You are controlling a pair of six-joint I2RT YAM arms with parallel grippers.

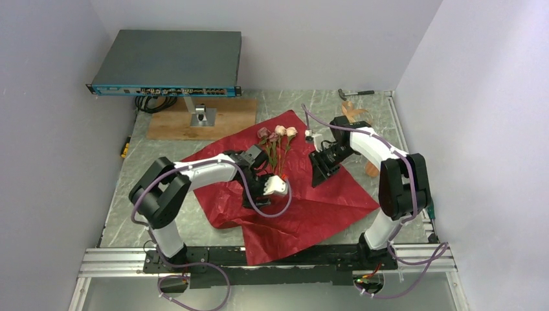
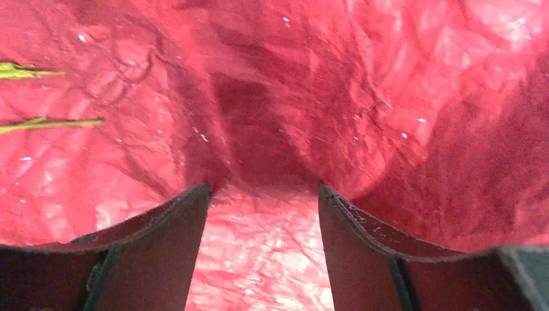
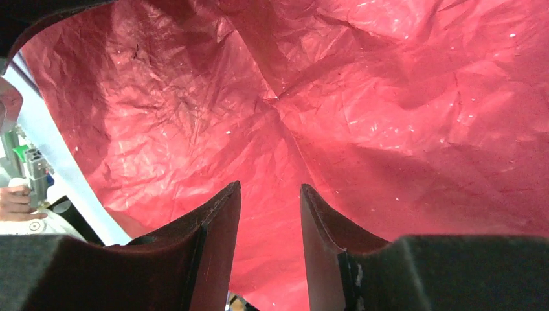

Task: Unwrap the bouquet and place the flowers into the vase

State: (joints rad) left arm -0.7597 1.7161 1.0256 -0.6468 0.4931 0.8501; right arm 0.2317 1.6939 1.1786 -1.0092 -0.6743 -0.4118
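The bouquet's dark red wrapping paper [image 1: 304,201] lies spread flat on the table. On its far part lie the flowers [image 1: 278,139], pale roses on thin green stems. My left gripper [image 1: 252,197] hovers low over the paper just short of the stem ends, and its jaws [image 2: 264,188] are open with only paper between them. Two green stems [image 2: 52,122] show at the left of that view. My right gripper [image 1: 318,176] is over the paper's right part, open [image 3: 270,186] and holding nothing. The orange vase [image 1: 371,170] peeks out behind the right arm, mostly hidden.
A grey rack box [image 1: 168,61] on a stand over a wooden board [image 1: 194,120] fills the back left. Loose tan ribbon [image 1: 349,113] and a hammer [image 1: 356,94] lie at the back right. A metal rail [image 1: 116,259] runs along the near edge.
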